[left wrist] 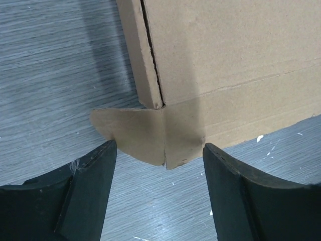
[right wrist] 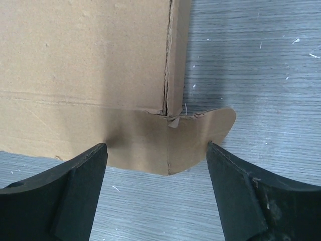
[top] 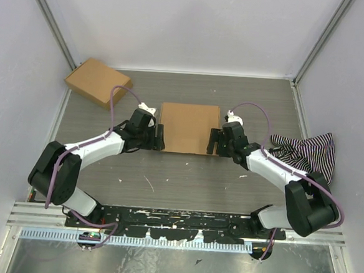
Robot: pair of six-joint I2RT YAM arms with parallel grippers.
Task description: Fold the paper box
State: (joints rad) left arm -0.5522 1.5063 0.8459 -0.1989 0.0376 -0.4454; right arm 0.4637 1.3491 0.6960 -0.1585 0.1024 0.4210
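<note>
1. CENTRE OF THE COUNTER: The paper box (top: 189, 128) lies flat midway between the left and right edges of the counter (top: 179, 181). Its plain brown top is closed. My two arms reach to it from the near edge, one on each side.
2. My left claw (top: 160, 137) sits at the box's near left corner. The wrist camera shows it released, jaws spread wide and gripping nothing.
3. Between the left fingers (left wrist: 83, 193) a rounded left corner tab (left wrist: 125, 131) sticks out from the box, raised off the grey surface. Above the tab a dark slit runs up the box's side, between the top panel and a narrow side strip.
4. I cannot tell whether either left fingertip touches the cardboard. Both sit just beside it.
5. My right claw (top: 213, 141) mirrors this at the near right corner. It is also released, with a wide gap between its jaws.
6. The right corner tab (right wrist: 203, 131), rounded at its outer end, lies between the right fingers (right wrist: 251, 201). The outer fingertip sits right at the tab's curved edge. A small tear shows where the tab meets the side strip.
7. FAR LEFT CORNER: A second cardboard box (top: 98, 82), closed, rests at an angle well apart from the arms.
8. RIGHT EDGE: A striped cloth (top: 307, 151) lies crumpled beside my right arm.
</note>
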